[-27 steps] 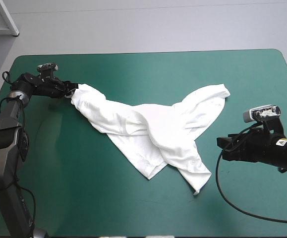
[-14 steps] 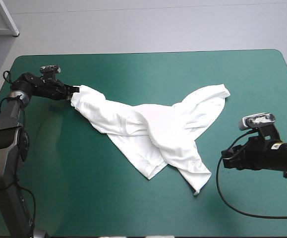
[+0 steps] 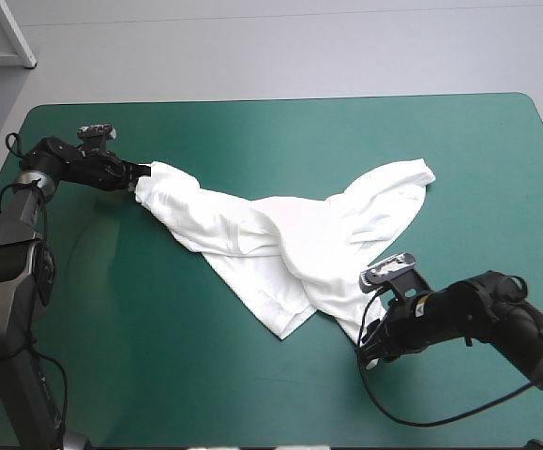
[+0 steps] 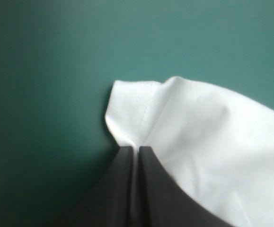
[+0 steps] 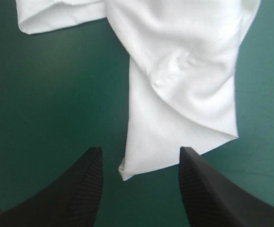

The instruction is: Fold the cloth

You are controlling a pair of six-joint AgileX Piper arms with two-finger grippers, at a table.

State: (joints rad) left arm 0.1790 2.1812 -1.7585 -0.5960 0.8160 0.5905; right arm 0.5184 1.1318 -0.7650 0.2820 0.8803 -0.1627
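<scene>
Moved my right gripper in from 3 o'clock to the T-shirt tip at 5 o'clock; fingers spread wide, tip still below them. My left gripper still clamped on its 10 o'clock corner.

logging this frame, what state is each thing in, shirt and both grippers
T-shirt, unfolded, twisted and rumpled, lying on the table.
Left gripper, shut on the T-shirt's end nearest the table's left edge.
Right gripper, open, above the T-shirt's near corner, not gripped.
</scene>
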